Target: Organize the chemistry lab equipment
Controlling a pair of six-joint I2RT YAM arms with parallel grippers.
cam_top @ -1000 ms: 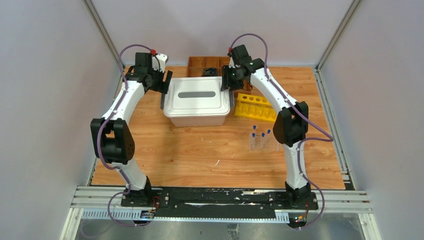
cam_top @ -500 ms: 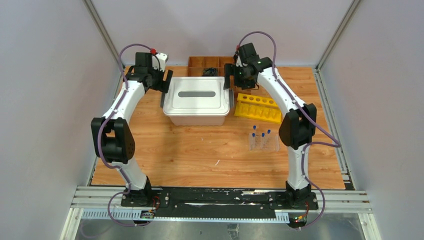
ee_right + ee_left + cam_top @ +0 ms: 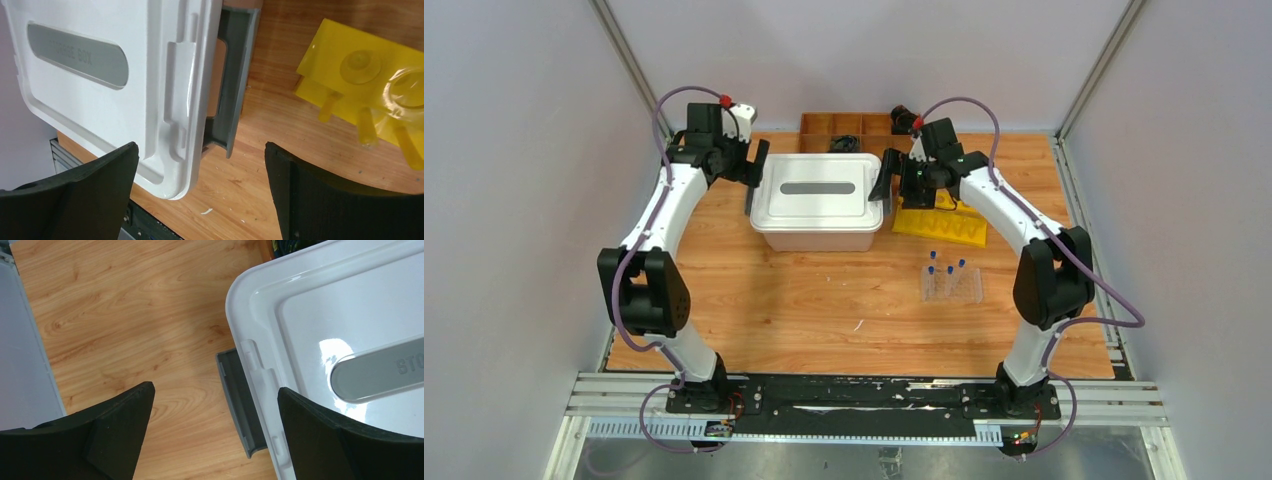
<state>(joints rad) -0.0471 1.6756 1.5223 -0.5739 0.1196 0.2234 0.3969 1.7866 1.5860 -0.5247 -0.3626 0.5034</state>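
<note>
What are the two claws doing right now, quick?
Left claw: open, holding nothing, at the white box's edge.
Right claw: open, holding nothing.

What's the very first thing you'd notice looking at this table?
The big white box with its lid on sits in the middle toward the back, with an open gripper at each end: the left gripper and the right gripper. Next comes the bright yellow rack just right of the box, and nearer the arms the little blue-capped tubes standing in a clear rack.
</note>
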